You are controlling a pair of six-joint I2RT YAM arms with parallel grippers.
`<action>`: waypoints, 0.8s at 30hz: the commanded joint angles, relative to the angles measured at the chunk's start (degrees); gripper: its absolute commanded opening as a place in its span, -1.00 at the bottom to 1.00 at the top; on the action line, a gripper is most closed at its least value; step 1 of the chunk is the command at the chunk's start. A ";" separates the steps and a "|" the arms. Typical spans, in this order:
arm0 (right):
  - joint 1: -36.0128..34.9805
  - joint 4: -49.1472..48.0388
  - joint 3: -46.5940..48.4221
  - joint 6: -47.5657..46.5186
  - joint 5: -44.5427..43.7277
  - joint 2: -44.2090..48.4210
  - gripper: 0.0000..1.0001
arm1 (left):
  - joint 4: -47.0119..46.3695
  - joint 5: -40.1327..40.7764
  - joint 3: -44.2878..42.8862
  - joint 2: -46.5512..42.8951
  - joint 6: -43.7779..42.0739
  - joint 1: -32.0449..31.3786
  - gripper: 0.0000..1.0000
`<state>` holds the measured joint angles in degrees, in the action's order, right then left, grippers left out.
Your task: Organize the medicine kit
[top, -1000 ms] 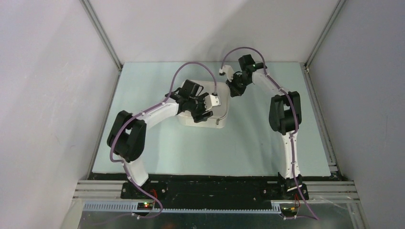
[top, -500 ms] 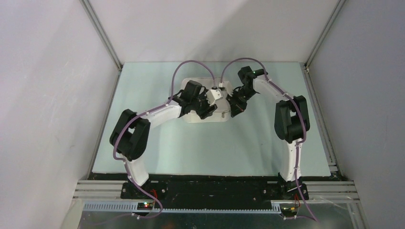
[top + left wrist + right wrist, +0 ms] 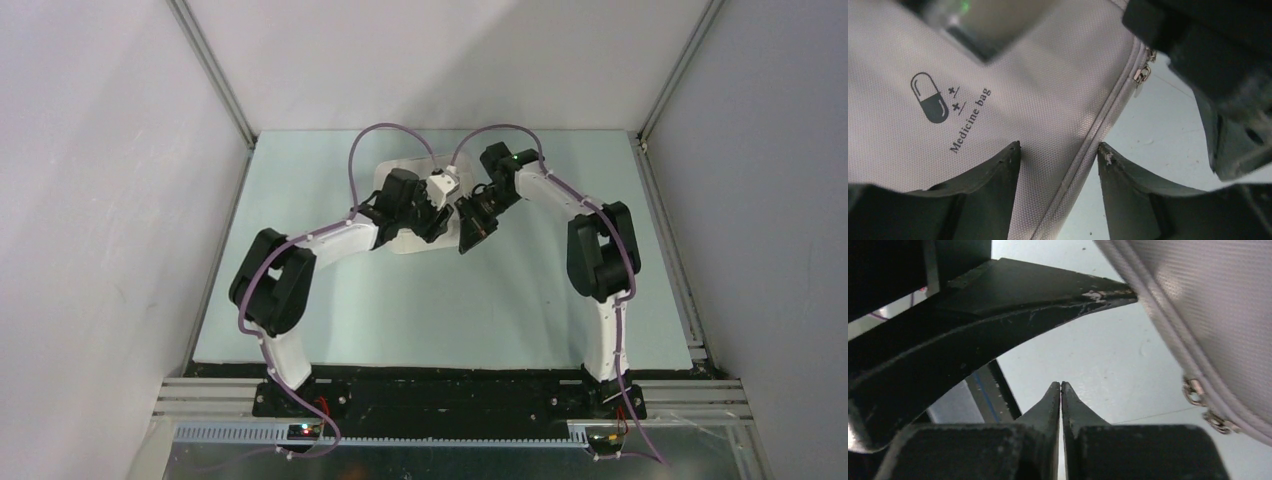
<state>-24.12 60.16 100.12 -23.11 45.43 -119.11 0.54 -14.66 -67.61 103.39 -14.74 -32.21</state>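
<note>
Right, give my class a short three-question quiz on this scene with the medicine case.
1. True or false: the right tool is shut and empty.
2. The words printed on the case read: A) First aid B) Medicine bag C) Pill box
3. Fill in: the left tool stands ___ across the zip seam.
Key: 1 true; 2 B; 3 open.

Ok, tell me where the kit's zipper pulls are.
In the right wrist view, lower right: the zipper pulls hang on the medicine kit edge facing the right gripper.
</note>
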 commanded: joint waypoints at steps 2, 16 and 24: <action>1.86 3.01 3.13 2.02 4.53 2.77 -0.75 | -2.67 2.93 2.62 -4.92 3.60 3.59 0.31; 20.17 -6.80 25.11 12.36 -6.45 10.79 0.99 | 9.84 5.81 -10.47 -20.99 -1.61 9.83 0.99; 21.47 -19.65 24.24 27.19 -36.29 17.16 0.99 | 12.71 20.99 -24.29 -21.54 6.76 14.16 0.99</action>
<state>-2.72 47.68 125.19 -5.26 27.27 -106.08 11.27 -5.28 -86.72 83.92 -14.55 -20.10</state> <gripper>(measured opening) 0.993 0.994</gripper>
